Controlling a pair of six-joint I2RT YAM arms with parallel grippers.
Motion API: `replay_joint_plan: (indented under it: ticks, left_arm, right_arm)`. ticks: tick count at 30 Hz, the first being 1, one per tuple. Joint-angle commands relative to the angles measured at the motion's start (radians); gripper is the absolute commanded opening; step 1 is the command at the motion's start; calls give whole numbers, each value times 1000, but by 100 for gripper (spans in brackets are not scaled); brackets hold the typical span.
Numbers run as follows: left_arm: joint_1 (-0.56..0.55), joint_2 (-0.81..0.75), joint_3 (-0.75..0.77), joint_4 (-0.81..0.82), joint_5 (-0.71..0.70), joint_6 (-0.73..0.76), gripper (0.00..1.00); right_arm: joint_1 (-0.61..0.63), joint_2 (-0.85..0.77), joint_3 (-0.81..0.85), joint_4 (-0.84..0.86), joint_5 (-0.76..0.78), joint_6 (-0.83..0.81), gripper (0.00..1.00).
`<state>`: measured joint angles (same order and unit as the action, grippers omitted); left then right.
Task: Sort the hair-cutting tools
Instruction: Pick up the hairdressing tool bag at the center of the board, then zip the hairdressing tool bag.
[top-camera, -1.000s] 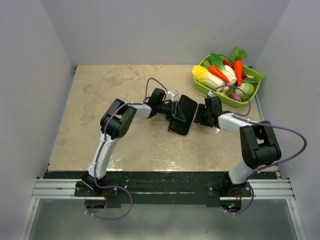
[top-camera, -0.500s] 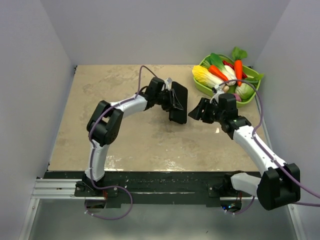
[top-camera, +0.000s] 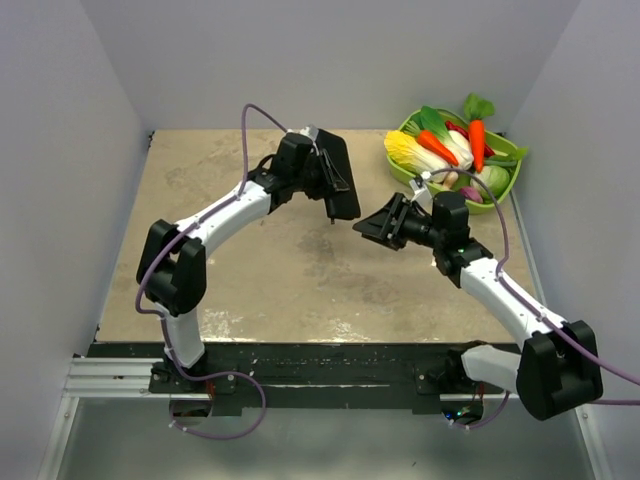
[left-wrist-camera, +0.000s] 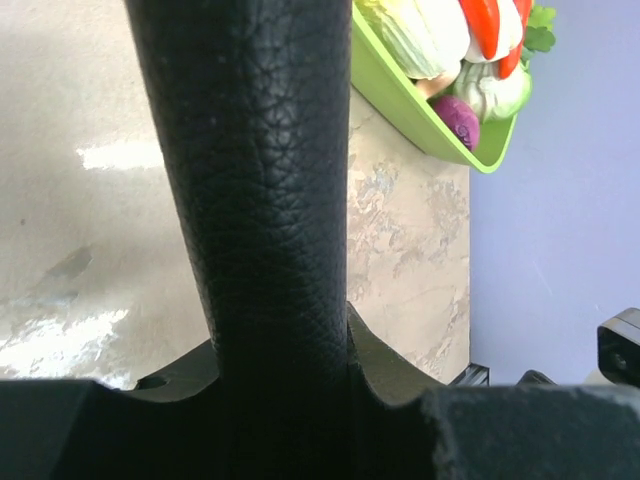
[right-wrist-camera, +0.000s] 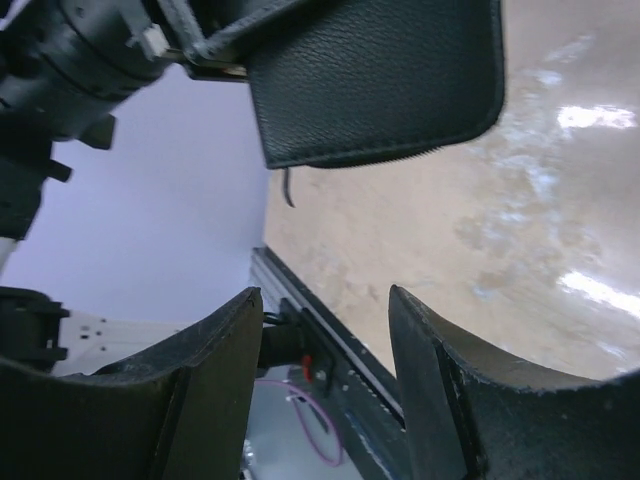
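Right gripper (top-camera: 368, 228), near centre-right above the beige table (top-camera: 250, 290): jaws parted about halfway, nothing between its fingers (right-wrist-camera: 200, 390), tips pointing left toward the case. Left gripper (top-camera: 322, 170), farther back and slightly left: jaws closed part-way on the black folding case (top-camera: 340, 190), gripping it at one edge; the case appears raised clear of the table, its grained cover filling the left wrist view. The combs and scissors cannot be made out in any view. Far right corner: green tray (top-camera: 450, 195) holding toy vegetables (top-camera: 440, 148).
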<state>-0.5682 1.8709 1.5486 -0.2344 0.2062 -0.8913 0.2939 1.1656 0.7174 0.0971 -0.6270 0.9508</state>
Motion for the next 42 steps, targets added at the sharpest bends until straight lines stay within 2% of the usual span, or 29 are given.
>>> replay_joint_plan:
  ticks: [1,8,17,34,41,42]
  left_arm:
    - [-1,-96,-16,44,-54,-15,21]
    - [1,-136,-31,44,-60,-9,22]
    - [1,-162,-44,38,-48,6,26]
    - [2,-182,-51,40,-34,8,26]
    - [4,-174,-50,43,-28,9,26]
    - [2,-173,-50,43,-28,9,26]
  right_arm:
    - [63,22,33,179,-21,130,57]
    - [171,80,77,210,79,164,56]
    - [192,124,103,214,130,163,51]
    - [238,184,128,297,197,183,45]
    - [248,190,119,325,231,201,33]
    - [249,193,119,326,230,201,25]
